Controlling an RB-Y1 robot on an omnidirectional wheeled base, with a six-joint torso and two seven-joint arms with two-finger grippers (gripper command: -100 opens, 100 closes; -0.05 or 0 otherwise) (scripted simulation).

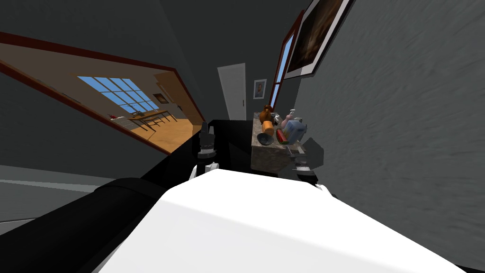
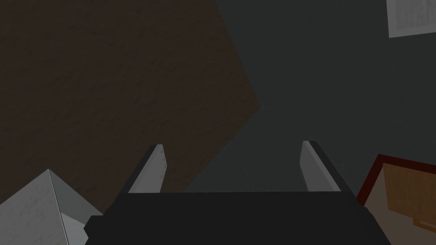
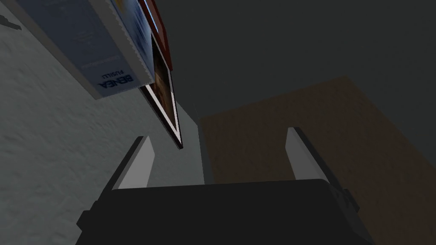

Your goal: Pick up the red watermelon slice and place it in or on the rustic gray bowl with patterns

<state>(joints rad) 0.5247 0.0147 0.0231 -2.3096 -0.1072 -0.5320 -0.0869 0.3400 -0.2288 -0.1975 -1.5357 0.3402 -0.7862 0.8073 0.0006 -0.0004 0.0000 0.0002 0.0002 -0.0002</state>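
The red watermelon slice (image 1: pixel 281 137) with a green rind lies on a small stone-topped table (image 1: pixel 270 156) ahead of me. A dark grey bowl (image 1: pixel 264 139) sits just left of the slice. My right gripper (image 1: pixel 297 154) hangs at the table's near right corner, a short way before the slice. In the right wrist view the right gripper (image 3: pixel 219 159) is open and empty, pointing up past a blue box (image 3: pixel 98 47). My left gripper (image 1: pixel 207 141) is raised to the left of the table. The left wrist view shows the left gripper (image 2: pixel 232 168) open and empty.
Also on the table are the blue box (image 1: pixel 294 131), an orange object (image 1: pixel 268 127), a brown figure (image 1: pixel 266 113) and a pale bottle (image 1: pixel 288 122). A grey wall (image 1: pixel 388 123) runs close along the table's right side. A black area (image 1: pixel 232 142) lies left of the table.
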